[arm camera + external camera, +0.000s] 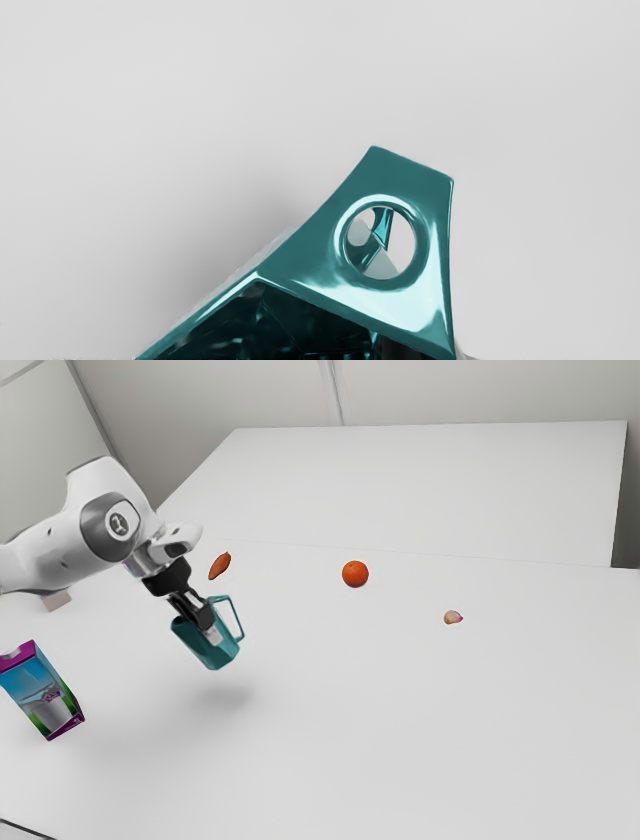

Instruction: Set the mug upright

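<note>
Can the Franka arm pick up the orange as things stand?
Probably not: its gripper is shut on the teal mug, held tilted above the table. It would likely have to put the mug down before grasping the orange.

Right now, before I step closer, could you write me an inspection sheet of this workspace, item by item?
Surface: white table, with a soft shadow near the lifted mug.
Job's things: the teal mug is tilted, off the table, not upright.
Clutter: colorful carton, orange, reddish-brown elongated item, small pinkish piece, beige block.
Gripper: black gripper, closed on the mug.
Cables: a thin dark line at the exterior view's lower left; I cannot tell what it is.
Surroundings: plain pale walls.
</note>
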Controlling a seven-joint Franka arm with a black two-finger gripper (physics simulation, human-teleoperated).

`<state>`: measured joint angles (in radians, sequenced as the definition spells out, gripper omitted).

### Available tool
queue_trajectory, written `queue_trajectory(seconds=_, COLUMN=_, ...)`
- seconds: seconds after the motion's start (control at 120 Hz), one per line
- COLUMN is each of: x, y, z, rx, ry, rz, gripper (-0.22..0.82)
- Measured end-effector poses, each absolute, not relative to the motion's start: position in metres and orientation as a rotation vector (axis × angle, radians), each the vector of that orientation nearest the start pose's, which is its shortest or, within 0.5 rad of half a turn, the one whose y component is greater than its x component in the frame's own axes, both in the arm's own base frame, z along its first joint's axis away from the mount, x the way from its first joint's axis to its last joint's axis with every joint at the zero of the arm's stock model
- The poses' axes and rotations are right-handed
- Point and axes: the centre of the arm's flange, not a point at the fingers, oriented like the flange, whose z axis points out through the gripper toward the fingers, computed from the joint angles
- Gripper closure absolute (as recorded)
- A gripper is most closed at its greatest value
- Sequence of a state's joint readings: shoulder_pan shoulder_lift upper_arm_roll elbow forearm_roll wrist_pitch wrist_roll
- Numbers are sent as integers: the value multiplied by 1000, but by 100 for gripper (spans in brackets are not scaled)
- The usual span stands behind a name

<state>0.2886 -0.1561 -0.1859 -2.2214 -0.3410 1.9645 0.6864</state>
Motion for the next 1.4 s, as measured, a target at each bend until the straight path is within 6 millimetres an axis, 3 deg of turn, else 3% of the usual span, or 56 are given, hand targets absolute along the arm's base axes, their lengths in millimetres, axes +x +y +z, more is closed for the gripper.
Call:
queue_trajectory(seconds=0.258, x=497, y=-7, z=434, rx=-3284, ry=638, rz=58, gripper=77)
queue_trajectory(seconds=0.642, x=510, y=-25, z=406, rx=-3173, ry=430, rz=75, gripper=77)
queue_trajectory(seconds=1.4, x=517, y=-53, z=357, rx=-3181, ry=117, rz=32, gripper=77)
